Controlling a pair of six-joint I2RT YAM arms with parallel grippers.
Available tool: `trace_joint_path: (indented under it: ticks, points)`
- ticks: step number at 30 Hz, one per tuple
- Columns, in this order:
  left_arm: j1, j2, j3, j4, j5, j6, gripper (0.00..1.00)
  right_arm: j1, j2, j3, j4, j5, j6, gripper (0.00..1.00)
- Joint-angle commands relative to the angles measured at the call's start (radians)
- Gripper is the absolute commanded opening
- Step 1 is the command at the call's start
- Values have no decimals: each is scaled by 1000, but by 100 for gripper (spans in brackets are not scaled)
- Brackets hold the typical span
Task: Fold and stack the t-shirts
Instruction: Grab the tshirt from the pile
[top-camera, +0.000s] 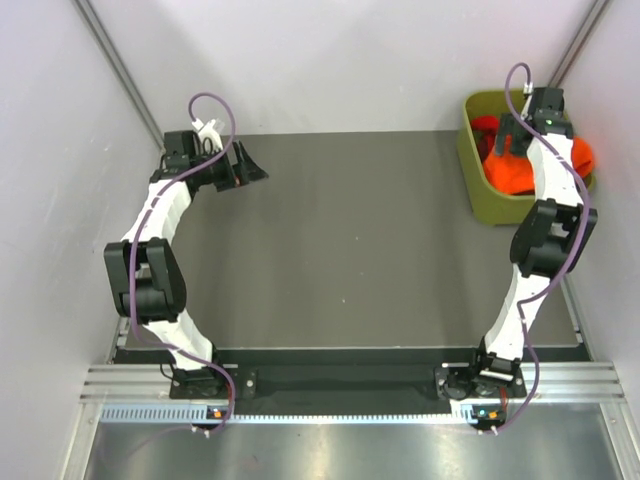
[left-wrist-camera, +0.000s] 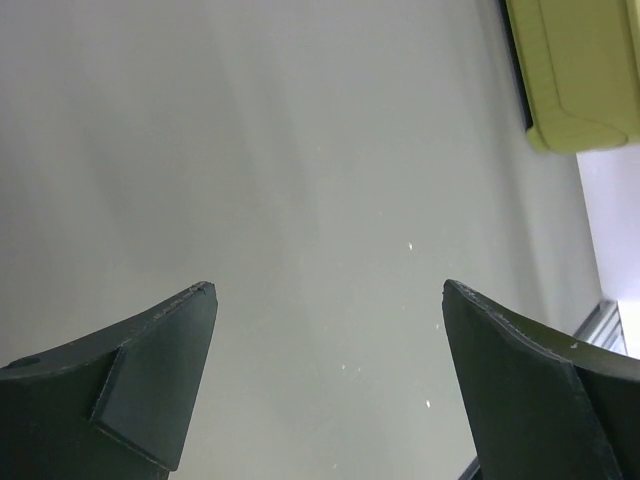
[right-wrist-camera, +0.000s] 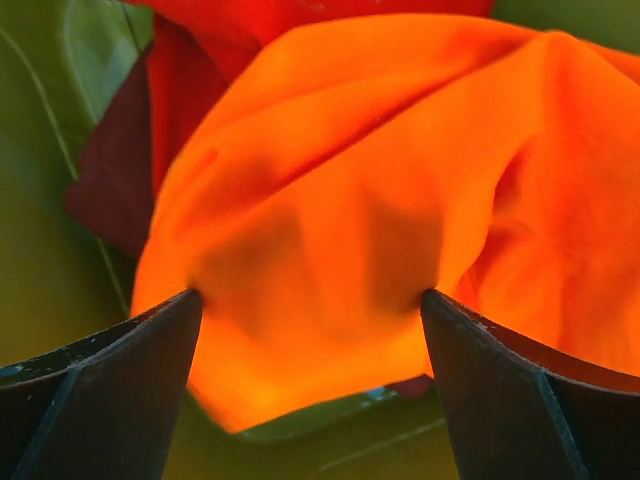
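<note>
The t-shirts lie bunched in the olive-green tub at the far right. A bright orange t-shirt fills the right wrist view, with a red one behind it and a dark maroon one to its left. My right gripper is down in the tub, jaws wide, both fingertips just above the orange cloth. From above, the right gripper hangs over the orange shirt. My left gripper is open and holds nothing at the far left, over the bare table.
The tub's green wall stands close on the left of my right fingers. A corner of the tub shows at the top right of the left wrist view. White walls enclose the dark table on three sides.
</note>
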Motion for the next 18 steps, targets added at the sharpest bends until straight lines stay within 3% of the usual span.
trace_joint_path:
  ticks: [1,4,6,8,9,11,18]
  points:
    - [-14,-31,-8,30,63,41,99,5,13,69,11,-55,11,90]
    - [-22,-20,6,1,51,59,99,5,29,67,16,-86,4,77]
    - [-20,-8,18,-15,61,57,99,7,30,64,21,-95,-4,61]
    - [-22,3,26,-30,72,43,99,10,29,61,27,-88,-7,38]
    - [-20,7,25,-25,72,37,99,11,26,57,30,-85,-9,18]
    - [-20,9,26,-30,71,29,99,11,12,57,28,-80,-16,0]
    - [-22,187,319,-450,-90,115,99,20,-190,54,-16,-192,-42,0]
